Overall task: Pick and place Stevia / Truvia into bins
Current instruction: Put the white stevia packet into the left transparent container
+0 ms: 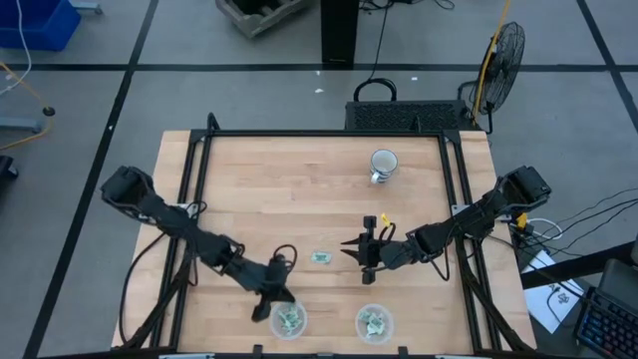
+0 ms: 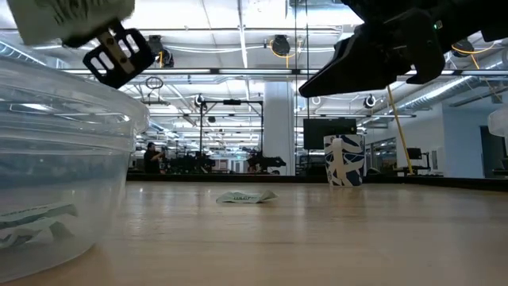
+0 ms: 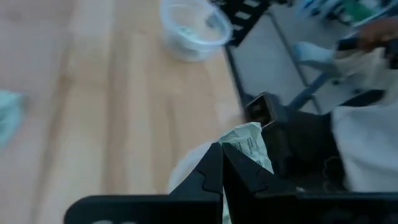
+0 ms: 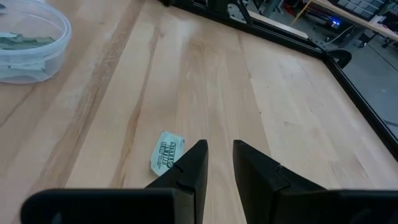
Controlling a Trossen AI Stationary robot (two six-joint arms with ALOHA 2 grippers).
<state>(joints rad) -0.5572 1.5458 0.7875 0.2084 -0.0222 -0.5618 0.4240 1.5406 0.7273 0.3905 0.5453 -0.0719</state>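
Observation:
My left gripper [image 1: 274, 299] hangs over the left clear bin [image 1: 289, 319] near the table's near edge, shut on a pale green and white sachet [image 3: 249, 146]. Both that bin and the right bin [image 1: 373, 321] hold sachets. One more sachet [image 1: 321, 258] lies flat on the wood between the arms. My right gripper [image 1: 361, 254] is open, just to the right of that sachet and above the table. In the right wrist view the sachet [image 4: 166, 154] lies just ahead of the open fingers [image 4: 198, 163]. My left gripper pinches the sachet between its two shut fingers [image 3: 214, 174]. One end of the sachet [image 3: 252, 140] sticks out past the fingertips. The sachet is lifted clear of the table, above the left bin [image 2: 55, 159].
A white and blue patterned mug [image 1: 383, 164] stands toward the far right of the table. A black metal frame [image 1: 319, 133] runs round the table's edges. Bare wood lies between the mug and the bins.

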